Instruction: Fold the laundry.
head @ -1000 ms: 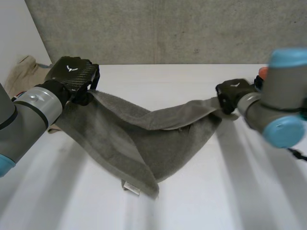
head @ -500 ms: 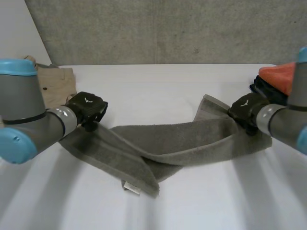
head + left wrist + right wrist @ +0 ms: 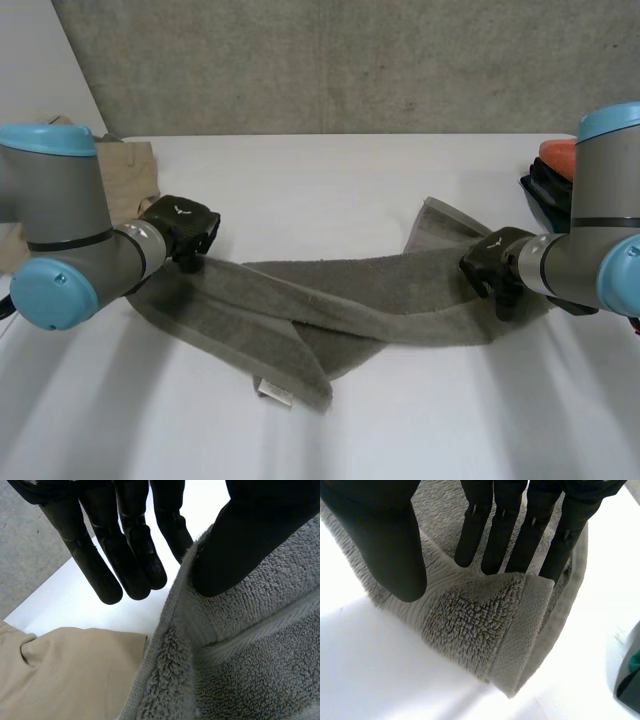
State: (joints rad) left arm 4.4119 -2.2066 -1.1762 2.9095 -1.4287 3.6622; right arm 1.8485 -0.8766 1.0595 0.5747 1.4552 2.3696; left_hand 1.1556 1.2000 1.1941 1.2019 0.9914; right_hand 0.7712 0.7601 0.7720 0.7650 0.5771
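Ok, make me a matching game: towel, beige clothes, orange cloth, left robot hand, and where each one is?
1 towel
2 beige garment
3 orange cloth
4 left robot hand

A on the dark stack
B resting on the towel's left end
C across the table's middle
D at the table's far left corner

Pairs: 1-C, 2-D, 3-A, 4-B

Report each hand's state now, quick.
Left hand: open, fingers straight, thumb on the grey towel's edge.
Right hand: open, straight fingers over the towel's folded end.
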